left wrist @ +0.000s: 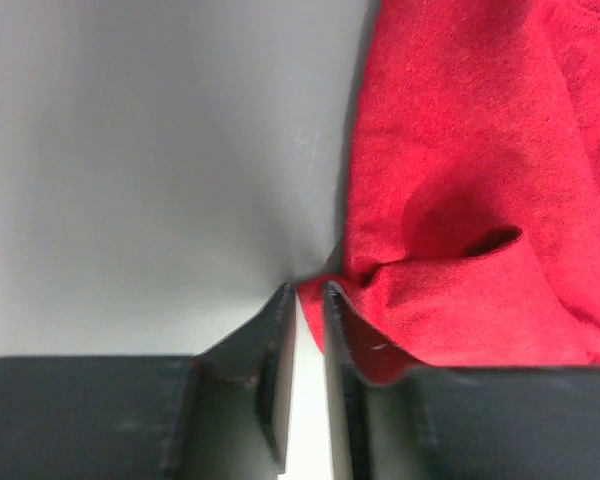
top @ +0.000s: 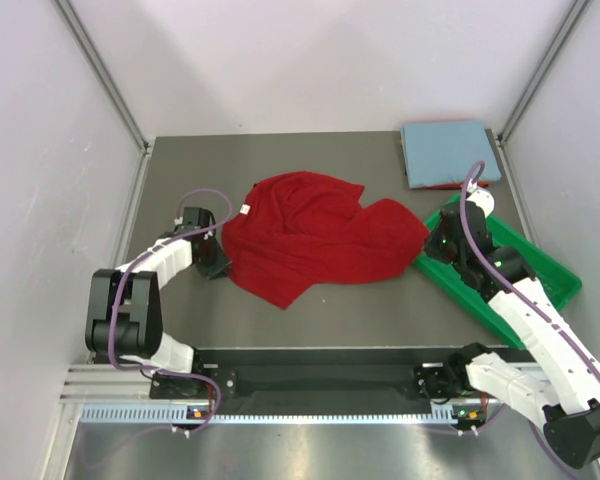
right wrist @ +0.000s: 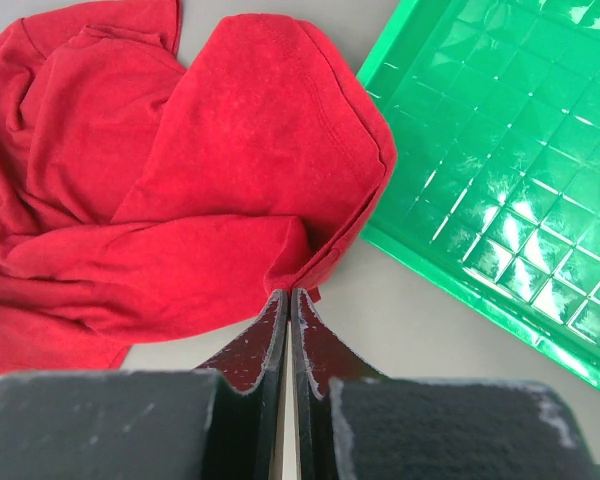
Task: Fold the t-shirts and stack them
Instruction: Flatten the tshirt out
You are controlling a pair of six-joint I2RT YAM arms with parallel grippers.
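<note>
A: Where is the shirt?
B: The red t-shirt lies crumpled mid-surface, unfolded. Its white neck label is at the far left of the heap. One lobe of cloth reaches right, almost to the tray.

A: Left side?
B: The left pincer is low at the shirt's left edge. Its jaws stand a narrow slit apart and bare surface shows through the slit. The hem touches the tips, and I see a bit of cloth between them.

A: Right side?
B: The right pincer is closed tight. The shirt's right-hand fold runs down to its very tips and looks pinched there.

A: Other shirts?
B: A light blue t-shirt is folded flat in the far right corner. A strip of red cloth shows under its near edge. I cannot tell what that strip is.

A: Surface and room?
B: The surface is dark grey, matt and rectangular. Pale walls enclose it on three sides, with metal struts running up at the corners.

A: Containers?
B: One green tray sits at the right edge, set at a diagonal, just beside the shirt's right lobe. Its floor is a glossy grid of squares. The right arm crosses above it and hides part of the inside.
</note>
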